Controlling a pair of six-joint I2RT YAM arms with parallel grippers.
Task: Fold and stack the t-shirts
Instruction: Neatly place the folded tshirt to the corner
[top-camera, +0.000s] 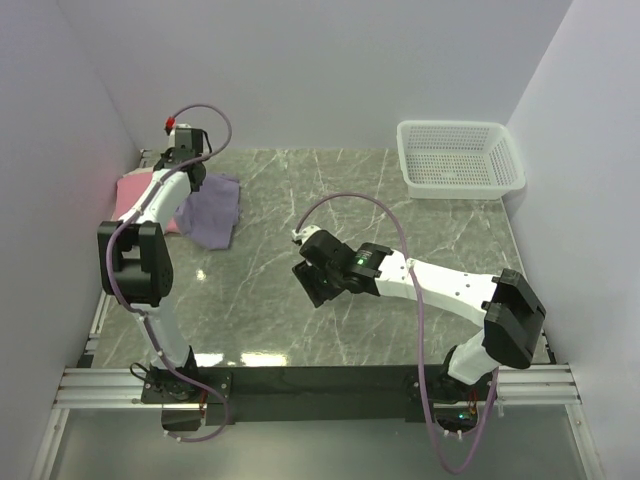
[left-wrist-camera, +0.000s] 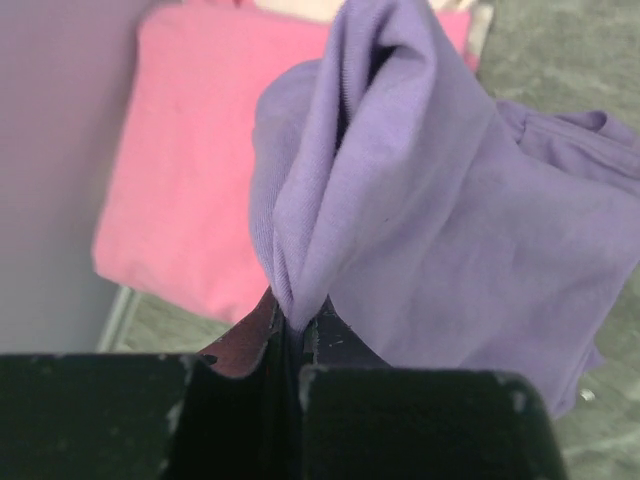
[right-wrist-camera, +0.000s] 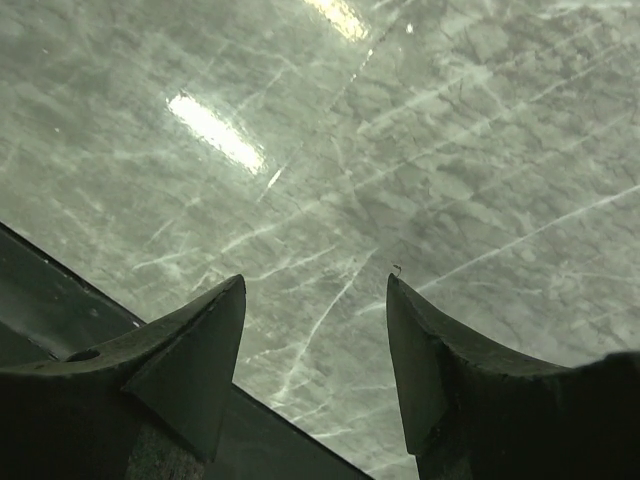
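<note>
The lavender-purple t-shirt (top-camera: 213, 211) lies bunched at the table's far left, partly over the folded pink t-shirt (top-camera: 135, 195) beside the left wall. My left gripper (top-camera: 190, 172) is shut on a pinched fold of the purple t-shirt (left-wrist-camera: 440, 200) and lifts that fold above the pink t-shirt (left-wrist-camera: 190, 180). My right gripper (top-camera: 312, 285) is open and empty over bare marble near the table's middle; in the right wrist view (right-wrist-camera: 315, 290) only the tabletop shows between its fingers.
A white mesh basket (top-camera: 458, 158) stands at the far right corner. White walls close in the left, back and right sides. A metal rail (top-camera: 320, 385) runs along the near edge by the arm bases.
</note>
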